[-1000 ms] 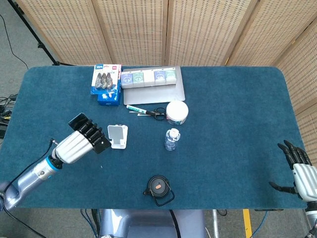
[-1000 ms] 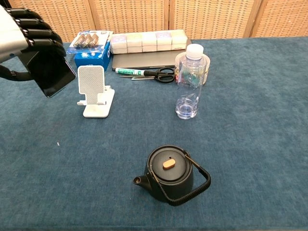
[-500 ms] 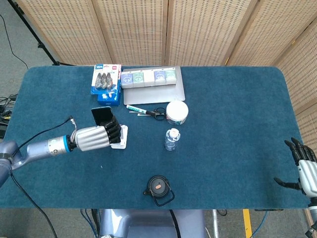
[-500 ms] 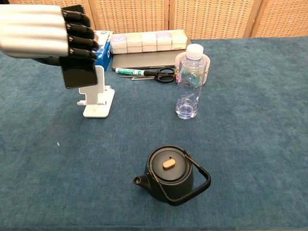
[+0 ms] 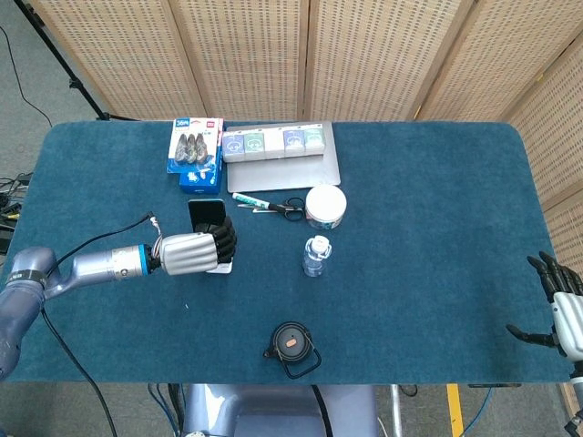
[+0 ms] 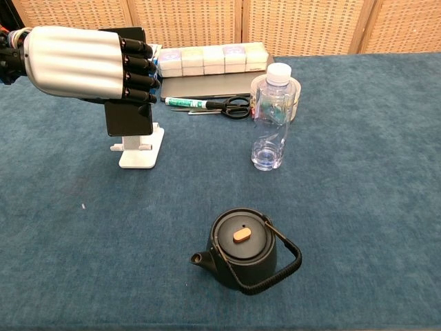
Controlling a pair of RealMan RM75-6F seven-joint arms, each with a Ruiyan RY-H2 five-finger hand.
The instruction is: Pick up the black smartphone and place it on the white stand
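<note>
Chest view: left robot hand (image 6: 86,63) grips black smartphone (image 6: 129,118) upright over white stand (image 6: 142,153).

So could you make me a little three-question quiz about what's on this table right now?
1. True or false: the left hand holds the black smartphone.
2. What lies nearest the table's front edge? A) teapot B) scissors C) water bottle
3. Fill in: the phone hangs upright in front of the white ____.

Key:
1. True.
2. A, the teapot; the scissors and water bottle sit farther back.
3. Stand.
</note>
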